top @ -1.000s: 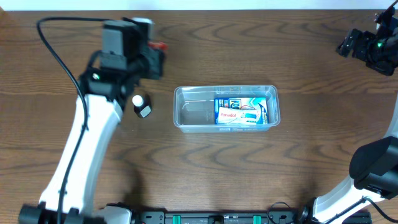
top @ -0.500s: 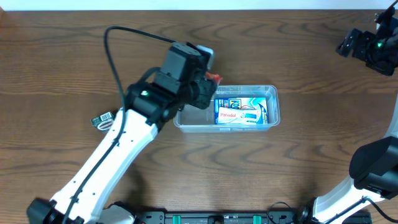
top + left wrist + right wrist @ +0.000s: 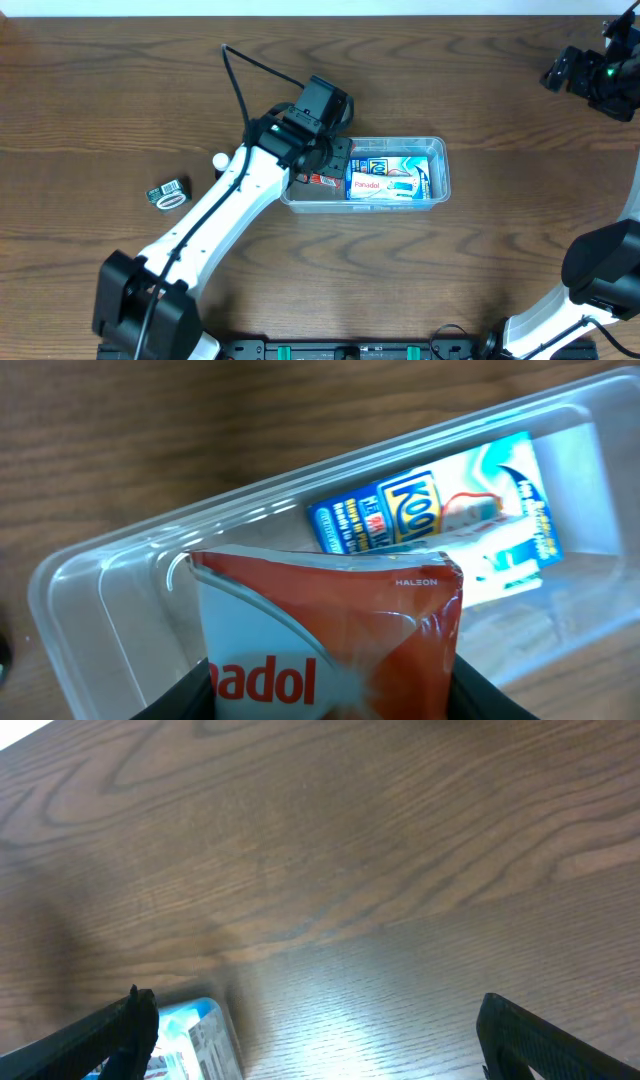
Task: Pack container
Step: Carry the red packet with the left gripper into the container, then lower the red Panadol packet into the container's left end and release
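Observation:
The clear plastic container (image 3: 365, 142) lies at the table's middle. Its right half holds a blue-and-white box (image 3: 395, 165) and a white-and-red Panadol box (image 3: 378, 186). My left gripper (image 3: 322, 168) is over the container's left half, shut on a red-and-white Panadol packet (image 3: 318, 181). In the left wrist view the packet (image 3: 330, 630) sits between my gripper's (image 3: 335, 695) black fingers, its top edge over the container's floor (image 3: 130, 610), with the blue-and-white box (image 3: 440, 510) beyond. My right gripper (image 3: 562, 72) is at the far right back, open and empty (image 3: 320, 1050).
A small green-and-black packet (image 3: 167, 193) lies on the table at the left. A small white object (image 3: 218, 160) shows beside my left arm. The right wrist view shows bare wood and a corner of the blue box (image 3: 195, 1040).
My left arm has swung from the table's left to the container, carrying the red-and-white packet down towards its left half. The right arm has not moved.

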Available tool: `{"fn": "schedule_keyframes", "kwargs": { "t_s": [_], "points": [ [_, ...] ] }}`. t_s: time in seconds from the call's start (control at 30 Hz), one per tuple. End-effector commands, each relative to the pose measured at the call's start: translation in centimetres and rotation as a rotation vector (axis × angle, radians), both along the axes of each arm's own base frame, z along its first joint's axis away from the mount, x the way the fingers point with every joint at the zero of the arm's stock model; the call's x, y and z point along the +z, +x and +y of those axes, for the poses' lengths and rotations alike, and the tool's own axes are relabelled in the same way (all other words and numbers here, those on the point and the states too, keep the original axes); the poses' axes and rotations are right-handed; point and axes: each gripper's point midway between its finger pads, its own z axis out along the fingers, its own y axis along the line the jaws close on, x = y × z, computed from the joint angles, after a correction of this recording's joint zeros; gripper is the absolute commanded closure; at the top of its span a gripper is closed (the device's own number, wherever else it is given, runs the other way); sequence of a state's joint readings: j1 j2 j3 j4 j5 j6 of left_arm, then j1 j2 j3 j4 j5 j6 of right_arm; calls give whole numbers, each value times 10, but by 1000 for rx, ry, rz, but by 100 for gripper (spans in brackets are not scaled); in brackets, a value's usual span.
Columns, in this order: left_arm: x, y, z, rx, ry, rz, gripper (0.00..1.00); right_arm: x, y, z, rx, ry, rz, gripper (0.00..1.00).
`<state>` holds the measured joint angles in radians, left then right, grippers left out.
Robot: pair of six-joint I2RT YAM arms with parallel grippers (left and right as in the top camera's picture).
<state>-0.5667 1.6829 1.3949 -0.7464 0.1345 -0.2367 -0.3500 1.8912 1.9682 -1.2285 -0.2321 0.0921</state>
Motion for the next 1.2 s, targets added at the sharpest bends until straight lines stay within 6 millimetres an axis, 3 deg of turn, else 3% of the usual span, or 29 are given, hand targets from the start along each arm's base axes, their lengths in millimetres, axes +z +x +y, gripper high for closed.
{"fn": "schedule_keyframes", "kwargs": {
  "t_s": [0.0, 0.73, 1.17],
  "points": [
    [-10, 6, 6, 56, 41, 7, 63, 15, -1, -1, -10, -7, -39, 1],
    [-53, 6, 4, 91, 141, 68, 63, 15, -1, -1, -10, -7, -38, 1],
    [-97, 4, 5, 102, 198, 153, 63, 15, -1, -1, -10, -7, -39, 1]
  ]
}}
